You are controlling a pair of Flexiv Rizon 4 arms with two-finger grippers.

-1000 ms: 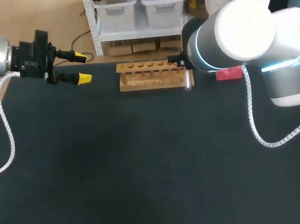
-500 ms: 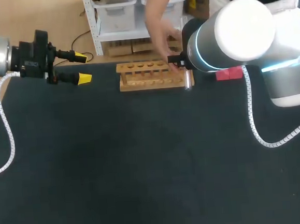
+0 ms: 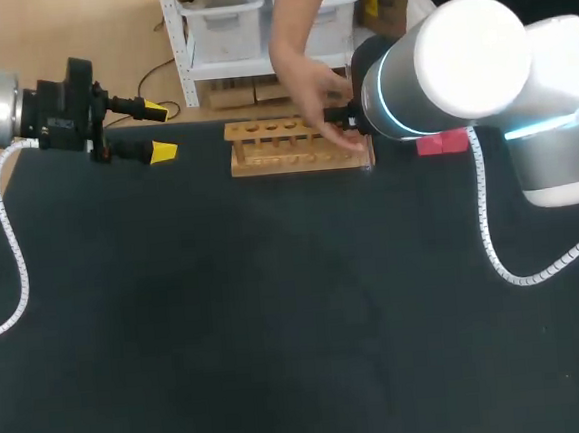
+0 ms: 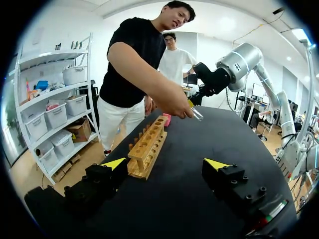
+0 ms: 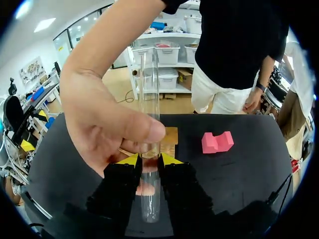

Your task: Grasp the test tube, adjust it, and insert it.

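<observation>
The clear glass test tube (image 5: 149, 94) stands upright between the yellow tips of my right gripper (image 5: 149, 160), which is shut on it. A person's hand (image 5: 107, 119) also grips the tube just above my fingers. In the head view that hand (image 3: 312, 89) reaches over the right end of the wooden tube rack (image 3: 284, 149) and partly hides the tube. My right arm (image 3: 458, 63) comes in beside the rack's right end. My left gripper (image 3: 158, 133) hangs open and empty at the table's far left, its tips wide apart (image 4: 165, 164), with the rack (image 4: 147, 147) ahead of it.
A pink block (image 3: 442, 143) lies on the black table (image 3: 277, 308) to the right of the rack, also seen in the right wrist view (image 5: 218, 142). The rack's holes hold no tubes. A white coiled cable hangs from each arm.
A person's hand came in from the far side over the rack and closed on the tube held in my right gripper. Neither arm has moved.
</observation>
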